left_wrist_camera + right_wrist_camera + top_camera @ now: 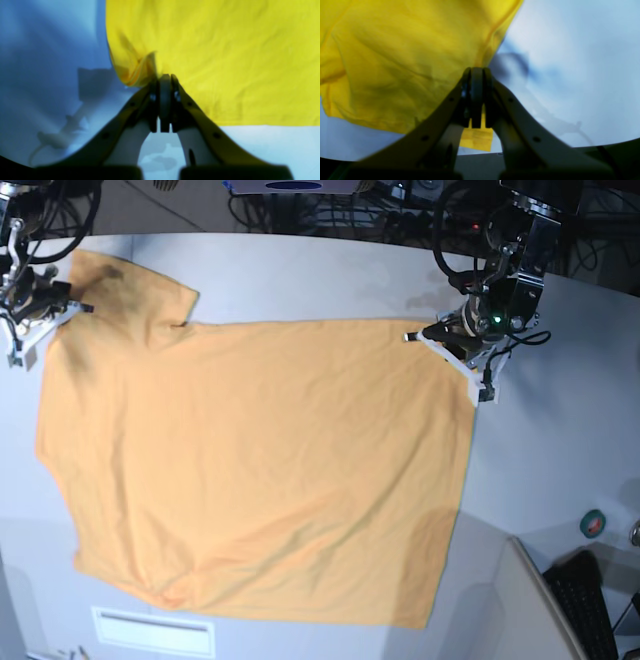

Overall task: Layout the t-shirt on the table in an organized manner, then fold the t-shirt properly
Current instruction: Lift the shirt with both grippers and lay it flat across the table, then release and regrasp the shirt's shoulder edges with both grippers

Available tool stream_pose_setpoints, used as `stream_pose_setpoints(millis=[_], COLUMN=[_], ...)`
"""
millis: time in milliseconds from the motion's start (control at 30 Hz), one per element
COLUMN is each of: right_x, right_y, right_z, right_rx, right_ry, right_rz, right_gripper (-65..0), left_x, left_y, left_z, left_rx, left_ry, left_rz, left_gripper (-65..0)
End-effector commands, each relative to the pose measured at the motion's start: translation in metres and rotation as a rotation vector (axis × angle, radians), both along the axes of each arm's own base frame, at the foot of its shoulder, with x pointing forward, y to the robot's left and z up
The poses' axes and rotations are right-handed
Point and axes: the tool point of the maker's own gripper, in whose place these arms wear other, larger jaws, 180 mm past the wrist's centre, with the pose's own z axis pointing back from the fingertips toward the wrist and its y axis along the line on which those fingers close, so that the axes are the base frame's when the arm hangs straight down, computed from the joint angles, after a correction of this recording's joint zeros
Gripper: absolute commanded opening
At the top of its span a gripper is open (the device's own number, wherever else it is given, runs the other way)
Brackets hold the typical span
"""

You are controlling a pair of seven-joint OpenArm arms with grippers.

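Both claws are clamped on the t-shirt, which lies spread on the tabletop. The left claw pinches a far corner of it; the right claw pinches the cloth by the sleeve. Pull the two corners apart evenly and keep them low, so the far edge becomes straight and the sleeve wrinkles open. Beside the shirt's near edge lies a white label; a tape roll and a keyboard stay well apart, so nothing blocks you.
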Motion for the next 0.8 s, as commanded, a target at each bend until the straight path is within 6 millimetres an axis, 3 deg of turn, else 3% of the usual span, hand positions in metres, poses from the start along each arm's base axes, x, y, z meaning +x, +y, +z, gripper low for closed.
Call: stream_pose_setpoints(millis=[0,33,133,200,267,400,500,600,700,767], right_x=[0.007,0.006,-0.004,-0.005,-0.01,-0.014,-0.014,-0.01,-0.006,-0.005], right_y=[-0.008,-0.008,-0.024,-0.032,-0.033,-0.034,-0.025,-0.011,-0.001,0.003], right_z=[0.007,0.008,0.011,0.013,0.012,0.024,0.037,0.051,0.062,0.066], right_rx=[-0.018,-0.019,-0.036,-0.044,-0.045,-0.072,-0.084,-0.014,0.084,0.116], right_ry=[-0.023,-0.023,-0.028,-0.034,-0.022,-0.046,-0.084,-0.167,-0.263,-0.299], right_rz=[0.002,0.001,-0.054,-0.079,-0.079,-0.062,-0.031,-0.049,-0.032,-0.025], right_gripper=[-65.0,-63.6,-50.7,-49.4,-49.2,-48.9,-48.5,-38.4,-28.8,-26.6], left_x=[0.007,0.005,0.003,0.002,0.003,0.002,-0.001,-0.004,-0.013,-0.026], left_y=[0.011,0.015,0.031,0.043,0.053,0.074,0.068,0.054,0.056,0.06], left_z=[0.008,0.008,0.014,0.02,0.025,0.037,0.054,0.069,0.067,0.053], left_rx=[0.017,0.019,0.029,0.037,0.046,0.054,0.016,-0.051,-0.095,-0.118], left_ry=[-0.033,-0.032,-0.051,-0.067,-0.083,-0.119,-0.182,-0.251,-0.276,-0.245], left_rz=[0.018,0.037,0.082,0.116,0.147,0.22,0.21,0.132,0.128,0.13], left_gripper=[-65.0,-62.4,-33.2,-19.3,-10.2,-13.2,-19.9,-23.2,-18.9,-14.6])
